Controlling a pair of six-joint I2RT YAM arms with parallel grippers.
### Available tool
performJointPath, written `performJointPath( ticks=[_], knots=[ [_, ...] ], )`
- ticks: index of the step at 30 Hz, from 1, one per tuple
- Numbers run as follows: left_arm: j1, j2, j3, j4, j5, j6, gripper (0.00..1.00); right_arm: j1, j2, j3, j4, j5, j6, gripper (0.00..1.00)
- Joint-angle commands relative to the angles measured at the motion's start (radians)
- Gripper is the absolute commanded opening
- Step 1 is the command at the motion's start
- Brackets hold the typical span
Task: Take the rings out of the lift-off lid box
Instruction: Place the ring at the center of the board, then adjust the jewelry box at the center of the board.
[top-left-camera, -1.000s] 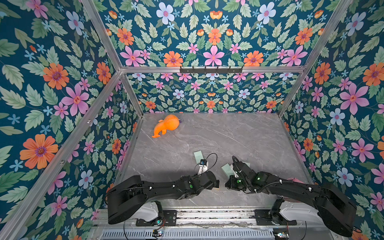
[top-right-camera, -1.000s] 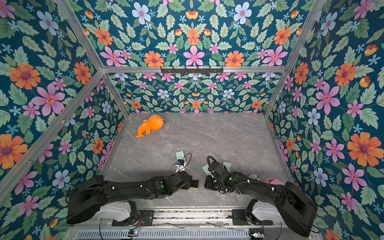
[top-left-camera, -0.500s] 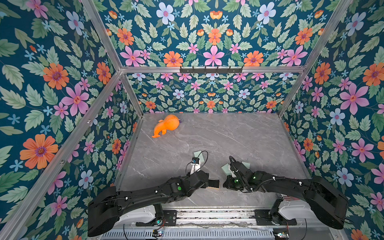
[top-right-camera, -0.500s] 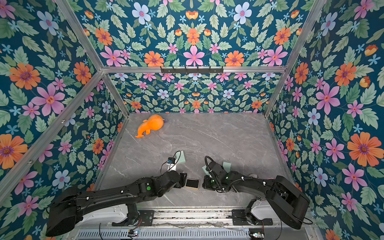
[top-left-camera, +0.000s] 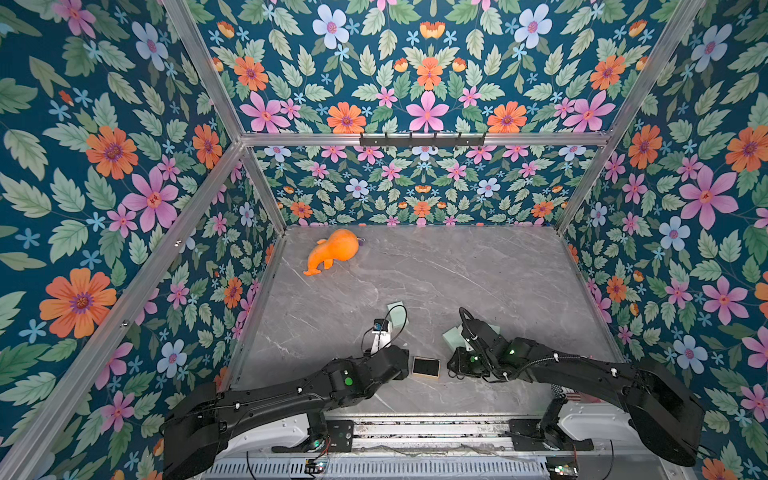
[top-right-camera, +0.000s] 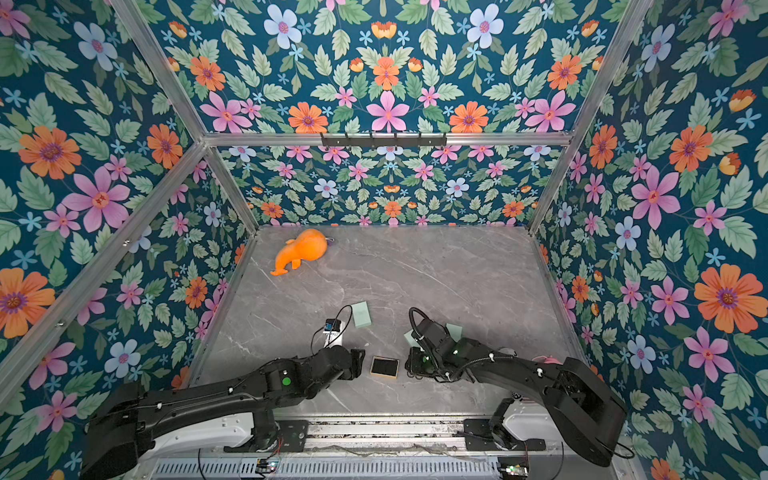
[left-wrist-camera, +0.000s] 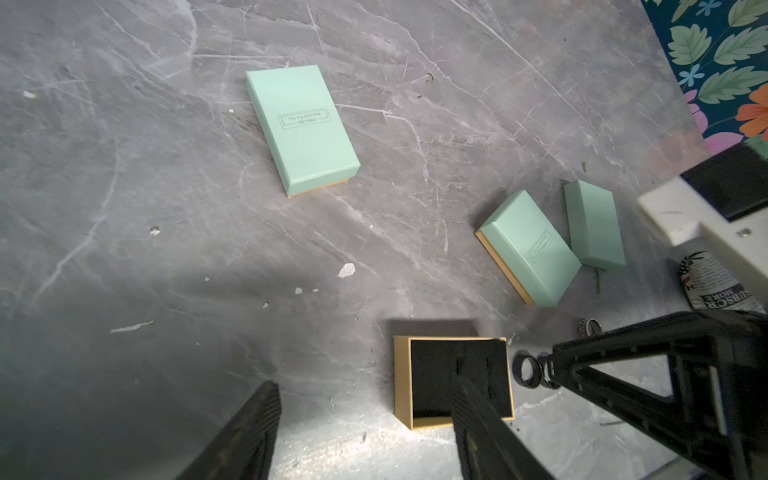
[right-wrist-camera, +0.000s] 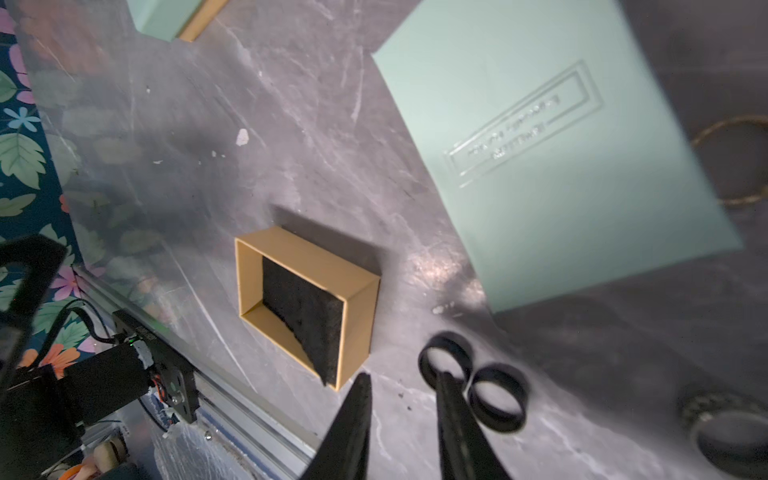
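while the open tan box base (right-wrist-camera: 359, 328) sits on the grey table (right-wrist-camera: 291, 124) with only black foam showing inside, two black rings (right-wrist-camera: 498, 420) lie side by side on the table just beside it, with a silvery ring (right-wrist-camera: 702, 409) near them. right gripper (right-wrist-camera: 405, 424) jaws parted, nothing between them, one fingertip overlapping a black ring, contact unclear. left gripper (left-wrist-camera: 365, 428) spread wide, empty, at the base's opposite side. mint-green box (right-wrist-camera: 561, 166) near the rings. orange toy (top-left-camera: 332, 249) well apart.

I see robot lab cell: floral-print panels (top-left-camera: 428, 75) on aluminium frame (top-left-camera: 291, 139) around marble-look tabletop (top-left-camera: 457, 270); left arm (top-left-camera: 291, 399), right arm (top-left-camera: 582, 368) mounted on front rail (top-left-camera: 415, 430).
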Motion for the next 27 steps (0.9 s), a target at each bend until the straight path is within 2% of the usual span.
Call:
performJointPath(
  ticks=[1,6,18,27],
  knots=[
    [0.0,-0.012,-0.001,-0.018,-0.024,0.0,0.69,0.035,-0.003,0.046,-0.089,0.08,-0.036,0.34],
    [0.0,-0.016,-0.013,-0.007,-0.024,-0.009,0.69,0.08,0.072,0.099,-0.089,0.097,-0.039,0.39],
    [-0.014,-0.037,-0.101,0.084,0.02,-0.098,0.72,0.111,0.209,0.183,-0.093,0.145,-0.042,0.4],
    [-0.09,-0.001,-0.107,0.122,-0.017,-0.195,0.8,0.114,0.305,0.21,-0.103,0.158,-0.01,0.39]
  ],
)
